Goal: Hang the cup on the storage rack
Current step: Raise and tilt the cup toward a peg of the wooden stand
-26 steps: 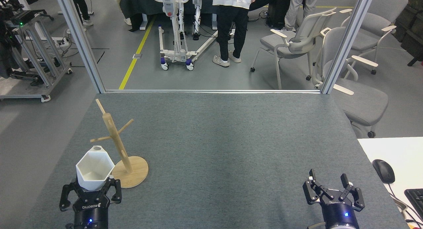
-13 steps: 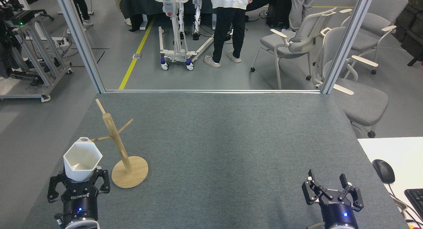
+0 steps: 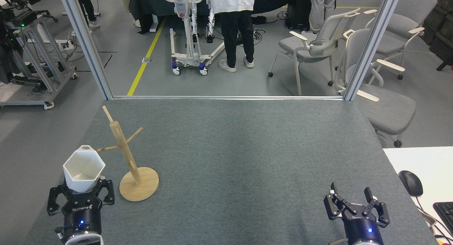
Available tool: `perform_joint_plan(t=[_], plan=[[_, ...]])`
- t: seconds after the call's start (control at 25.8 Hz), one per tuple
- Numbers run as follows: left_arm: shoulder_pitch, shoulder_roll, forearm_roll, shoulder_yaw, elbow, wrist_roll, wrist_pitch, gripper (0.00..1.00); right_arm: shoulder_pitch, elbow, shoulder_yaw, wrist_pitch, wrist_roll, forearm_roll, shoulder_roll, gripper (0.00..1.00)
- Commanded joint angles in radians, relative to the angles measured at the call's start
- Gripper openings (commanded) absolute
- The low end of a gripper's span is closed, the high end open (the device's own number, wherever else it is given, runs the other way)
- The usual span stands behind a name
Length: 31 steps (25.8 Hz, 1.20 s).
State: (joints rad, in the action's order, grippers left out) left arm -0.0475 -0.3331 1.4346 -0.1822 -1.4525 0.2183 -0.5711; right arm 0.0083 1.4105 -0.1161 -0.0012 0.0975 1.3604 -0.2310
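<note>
Head view: at lower left, the left gripper (image 3: 80, 188) clamps the white cup (image 3: 84, 170) by its base, rim up, just left of the storage rack (image 3: 128, 160). At lower right, the right gripper (image 3: 356, 199) hangs spread and empty.

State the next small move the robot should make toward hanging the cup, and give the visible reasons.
Probably ease the left pincer rightward so the hole in the handle tab slides onto the peg pointing toward it. The cup is held upright in that pincer, left of the storage rack, with the tab about level with the peg tip and not yet threaded. The right pincer sits open, far away.
</note>
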Motion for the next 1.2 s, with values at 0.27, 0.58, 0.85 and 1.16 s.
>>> perform_joint_plan(t=[0.27,0.58,0.85,1.16], plan=[[-0.02,0.002,0.021,-0.01,0.007,0.001,0.008,0.0,-0.001,-0.004,-0.001,0.001,-0.001,0.002,0.004,0.99],[-0.035,0.006,0.049,-0.028,0.011,0.001,0.013,0.0,-0.002,-0.004,-0.002,0.001,-0.001,-0.001,-0.001,0.99],[-0.037,0.008,0.073,-0.029,0.037,0.001,0.02,0.0,-0.016,-0.004,-0.007,0.001,-0.004,-0.001,0.002,0.99],[-0.048,0.011,0.07,-0.028,0.075,-0.008,0.023,0.0,-0.017,-0.005,-0.01,0.003,-0.005,-0.003,-0.002,0.99]])
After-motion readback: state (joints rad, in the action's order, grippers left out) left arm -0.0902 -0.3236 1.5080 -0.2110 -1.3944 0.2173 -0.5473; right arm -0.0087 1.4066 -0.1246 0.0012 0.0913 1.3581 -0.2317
